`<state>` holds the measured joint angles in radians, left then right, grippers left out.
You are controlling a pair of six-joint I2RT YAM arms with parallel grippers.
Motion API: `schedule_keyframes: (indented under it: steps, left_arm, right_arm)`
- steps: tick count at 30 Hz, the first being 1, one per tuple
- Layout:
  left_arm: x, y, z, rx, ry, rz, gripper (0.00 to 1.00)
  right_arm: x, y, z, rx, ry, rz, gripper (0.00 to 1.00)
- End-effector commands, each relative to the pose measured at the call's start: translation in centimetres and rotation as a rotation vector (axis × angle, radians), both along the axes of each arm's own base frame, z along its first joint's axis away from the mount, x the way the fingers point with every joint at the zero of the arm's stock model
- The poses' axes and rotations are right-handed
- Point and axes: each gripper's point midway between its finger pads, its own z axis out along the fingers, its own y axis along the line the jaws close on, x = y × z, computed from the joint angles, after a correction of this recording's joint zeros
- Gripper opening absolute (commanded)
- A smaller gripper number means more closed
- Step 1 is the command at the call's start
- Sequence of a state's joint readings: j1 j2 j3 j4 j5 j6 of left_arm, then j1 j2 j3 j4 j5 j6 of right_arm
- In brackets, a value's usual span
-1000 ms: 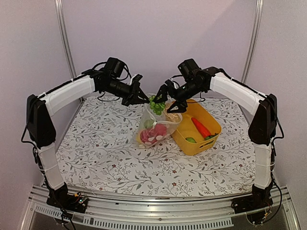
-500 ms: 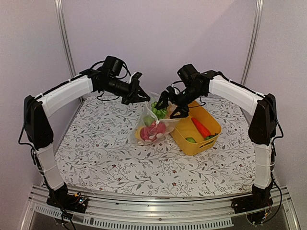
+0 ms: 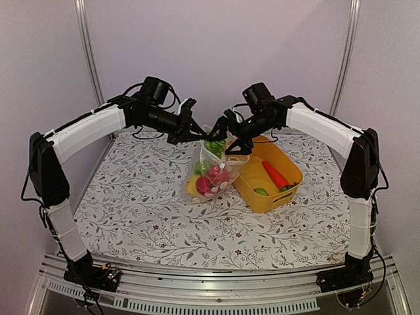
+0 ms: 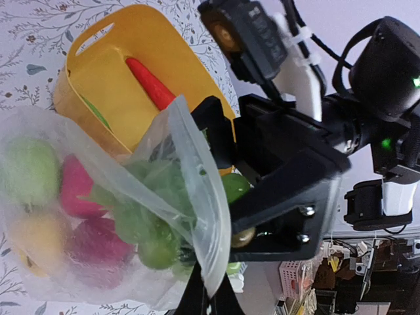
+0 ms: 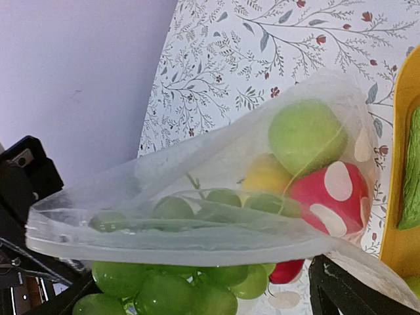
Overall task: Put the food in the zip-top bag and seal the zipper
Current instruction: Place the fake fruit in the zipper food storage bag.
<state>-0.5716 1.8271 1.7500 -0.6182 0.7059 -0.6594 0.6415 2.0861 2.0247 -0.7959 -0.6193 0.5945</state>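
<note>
While we find no readable writing anywhere, our left gripper (image 3: 194, 130) is clamped shut on the mouth edge of the zip-top bag (image 3: 209, 172), holding it above the table (image 3: 138, 197). Our right gripper (image 3: 230, 134) stands wide open at the mouth, green grapes (image 5: 177, 282) between its jaws.

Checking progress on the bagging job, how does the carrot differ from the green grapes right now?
The carrot lies in the yellow tub, untouched; the green grapes hang at the mouth of the zip-top bag, between the fingers of the open right end effector. The carrot is one long orange-red piece; the grapes are a round green cluster. Both are toy food.
</note>
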Motion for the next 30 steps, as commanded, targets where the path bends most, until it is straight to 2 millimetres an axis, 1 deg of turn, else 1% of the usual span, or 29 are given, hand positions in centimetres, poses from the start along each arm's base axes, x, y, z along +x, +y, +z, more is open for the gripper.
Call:
schedule_keyframes:
  steps: [1,3,7,9,11,13,15,16,18,21,22,23,24,25,26,28,30]
  left_arm:
    - [-0.2,-0.1,-2.7,0.058,0.025,0.002,0.00]
    - [-0.2,0.0,-3.4,0.073,0.035,0.005,0.00]
    - [0.0,0.1,-4.2,0.086,0.046,0.010,0.00]
    - [0.1,0.2,-4.3,0.090,0.044,0.014,0.00]
    - [0.3,0.1,-4.4,0.091,0.045,0.017,0.00]
    - [0.4,0.1,-4.2,0.089,0.042,0.018,0.00]
    - [0.5,0.3,-3.9,0.092,0.037,0.027,0.00]
    - [0.7,0.5,-3.7,0.099,0.032,0.037,0.00]
    - [1.0,1.1,-2.9,0.111,0.002,0.062,0.00]
    - [1.3,2.0,-1.4,0.107,-0.040,0.096,0.00]
    - [1.4,2.2,-1.1,0.102,-0.048,0.103,0.00]
    - [1.4,2.3,-0.7,0.093,-0.057,0.106,0.00]
    - [1.4,2.3,-0.5,0.081,-0.062,0.103,0.00]
    - [1.3,2.1,-0.2,0.063,-0.066,0.094,0.00]
    - [1.1,1.8,0.2,0.037,-0.064,0.078,0.00]
    - [0.6,0.8,0.7,-0.019,-0.056,0.043,0.00]
    - [0.2,-0.2,1.1,-0.048,-0.062,0.013,0.00]
  right_arm:
    - [-0.9,1.2,7.5,0.181,-0.112,0.048,0.99]
    - [-1.8,1.6,8.4,0.232,-0.102,0.094,0.99]
    - [-3.7,2.3,8.4,0.303,-0.052,0.180,0.99]
    - [-4.6,2.6,9.0,0.343,-0.046,0.228,0.99]
    - [-5.0,2.6,9.3,0.353,-0.045,0.241,0.99]
    - [-4.7,2.4,9.1,0.339,-0.064,0.223,0.99]
    - [-4.3,1.8,8.6,0.318,-0.070,0.196,0.99]
    - [-3.9,1.4,7.9,0.298,-0.064,0.173,0.99]
    - [-3.4,0.5,7.0,0.266,-0.060,0.128,0.99]
    - [-2.8,-1.0,5.1,0.181,-0.064,0.051,0.99]
    - [-2.4,-2.0,4.4,0.109,-0.082,0.002,0.99]
    - [-1.9,-3.2,3.6,-0.009,-0.107,-0.056,0.99]
    - [-1.6,-3.6,3.6,-0.105,-0.196,-0.036,0.99]
    - [-1.9,-3.4,3.6,-0.140,-0.228,0.007,0.99]
    - [-2.1,-2.8,2.6,-0.128,-0.215,0.070,0.99]
    - [-2.6,-2.2,1.0,-0.084,-0.146,0.091,0.99]
    - [-2.2,-1.9,1.3,-0.056,-0.153,0.060,0.99]
